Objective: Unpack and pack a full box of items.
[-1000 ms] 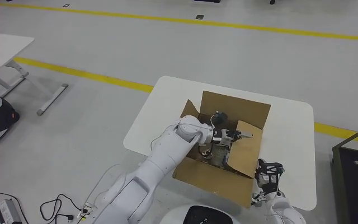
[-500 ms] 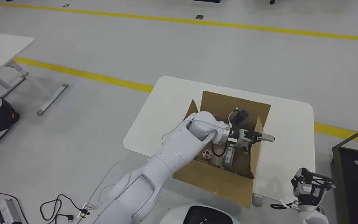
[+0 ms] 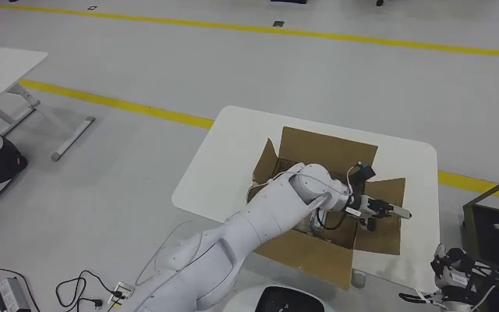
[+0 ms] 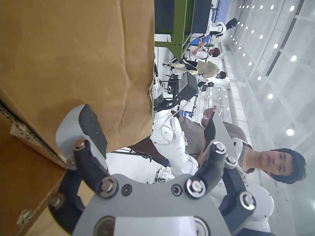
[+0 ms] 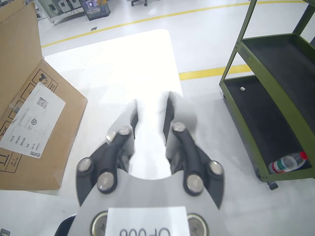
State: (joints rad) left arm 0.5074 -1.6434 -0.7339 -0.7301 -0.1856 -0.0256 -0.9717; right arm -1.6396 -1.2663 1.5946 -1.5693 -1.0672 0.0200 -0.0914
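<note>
An open cardboard box (image 3: 327, 150) stands on the white table (image 3: 222, 160). My left arm stretches across the box, and its gripper (image 3: 387, 209) sits above the box's right flap (image 3: 386, 232), which lies folded outward. In the left wrist view the left gripper (image 4: 151, 124) is open, with the brown flap (image 4: 73, 50) against one finger (image 4: 91, 124) and nothing gripped. My right gripper (image 3: 460, 274) hangs past the table's near right corner. In its own view the right gripper (image 5: 152, 111) is open and empty, with the box (image 5: 37, 114) off to one side. My arm hides most of the box's contents.
A green cart (image 5: 270, 74) with black shelves stands on the floor beside the table's right end; a plastic bottle (image 5: 288, 163) lies on its lower shelf. Bare tabletop (image 5: 118, 62) lies between the box and that end.
My left gripper swept right across the box, pushing the right flap from upright down and outward. My right gripper drew back from the box's near right corner to beyond the table's edge.
</note>
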